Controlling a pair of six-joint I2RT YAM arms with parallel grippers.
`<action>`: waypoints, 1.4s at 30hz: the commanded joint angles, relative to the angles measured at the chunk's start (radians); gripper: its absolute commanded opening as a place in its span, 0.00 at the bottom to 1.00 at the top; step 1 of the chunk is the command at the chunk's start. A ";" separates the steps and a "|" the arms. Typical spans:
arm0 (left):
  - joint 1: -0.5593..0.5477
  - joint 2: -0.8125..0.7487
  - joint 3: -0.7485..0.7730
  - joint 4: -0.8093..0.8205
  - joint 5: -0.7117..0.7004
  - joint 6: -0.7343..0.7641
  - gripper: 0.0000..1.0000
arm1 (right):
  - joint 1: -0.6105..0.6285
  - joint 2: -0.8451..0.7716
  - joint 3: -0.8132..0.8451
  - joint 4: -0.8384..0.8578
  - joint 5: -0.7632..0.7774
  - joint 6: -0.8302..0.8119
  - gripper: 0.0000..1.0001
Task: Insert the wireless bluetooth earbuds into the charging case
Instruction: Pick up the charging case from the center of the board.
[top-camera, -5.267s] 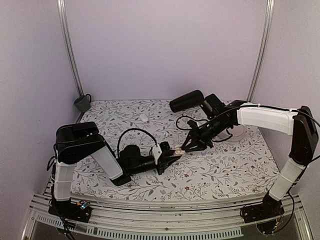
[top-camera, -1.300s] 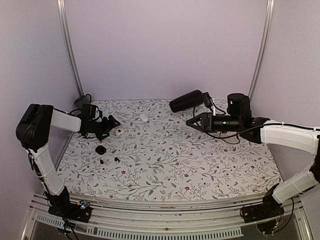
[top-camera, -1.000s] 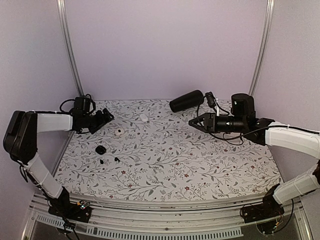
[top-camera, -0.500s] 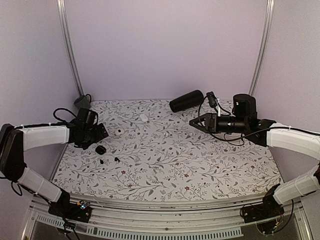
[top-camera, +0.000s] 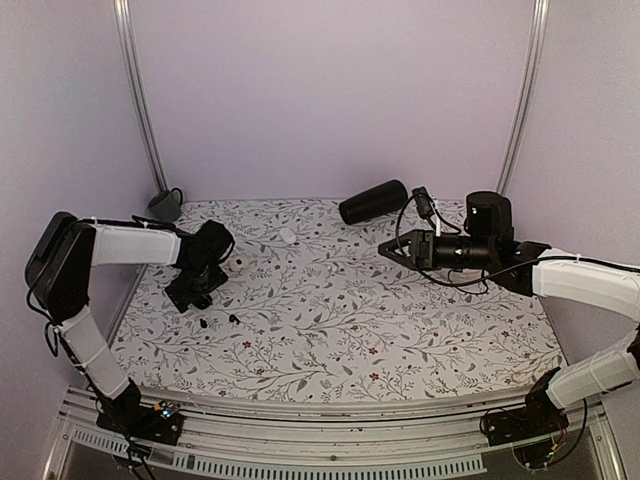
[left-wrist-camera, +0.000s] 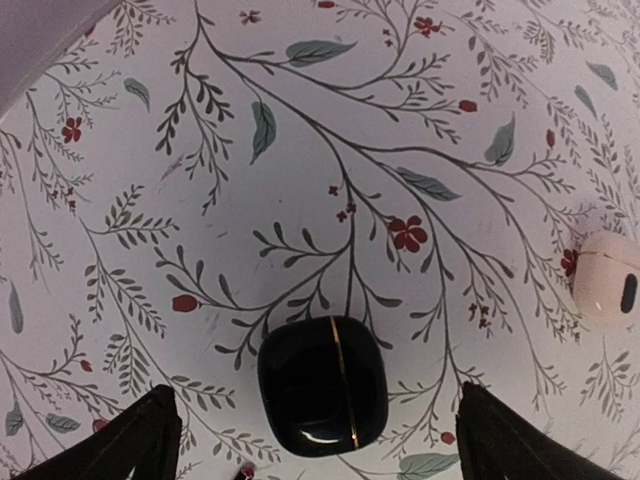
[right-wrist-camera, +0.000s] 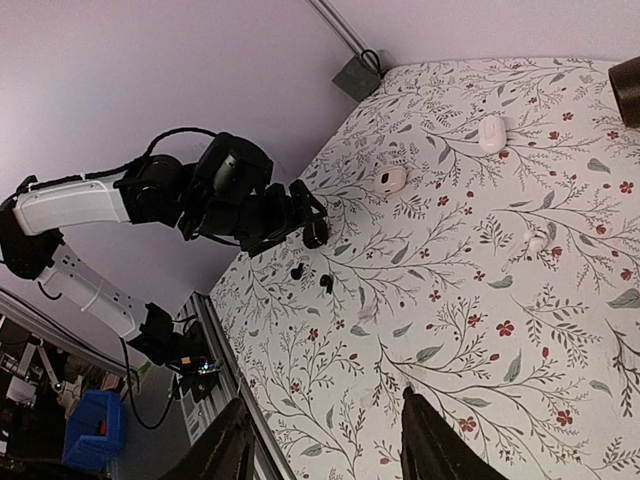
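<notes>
The charging case (left-wrist-camera: 322, 385) is a glossy black rounded square with a thin gold line, lying shut on the floral cloth. My left gripper (left-wrist-camera: 320, 452) hangs open above it, one dark finger on either side, touching nothing. In the top view the left gripper (top-camera: 190, 290) covers the case. The two earbuds (top-camera: 203, 323) (top-camera: 232, 318) are tiny black beads on the cloth just nearer than the gripper. The right wrist view also shows the earbuds (right-wrist-camera: 297, 271) (right-wrist-camera: 325, 283) and the case (right-wrist-camera: 316, 233). My right gripper (top-camera: 390, 250) is open and empty, held above the cloth at the right.
A white earbud case (top-camera: 239, 264) lies right of the left gripper and shows at the edge as the white case (left-wrist-camera: 607, 275). A small white object (top-camera: 288, 236) and a black cylinder (top-camera: 372, 202) sit toward the back. A grey cup (top-camera: 163, 206) stands in the back left corner.
My left arm has swung from the middle of the cloth out to the left and now hangs over the black case. The right arm has risen and its jaws have spread a little.
</notes>
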 joint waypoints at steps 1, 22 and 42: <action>-0.008 0.073 0.060 -0.067 -0.025 -0.083 0.96 | -0.004 0.008 0.009 0.030 -0.030 -0.005 0.51; 0.005 0.157 0.095 -0.080 -0.018 -0.153 0.83 | -0.003 -0.006 -0.024 0.054 -0.040 0.024 0.52; 0.003 0.112 0.005 0.041 0.002 -0.077 0.54 | 0.000 -0.020 -0.066 0.085 -0.038 0.068 0.52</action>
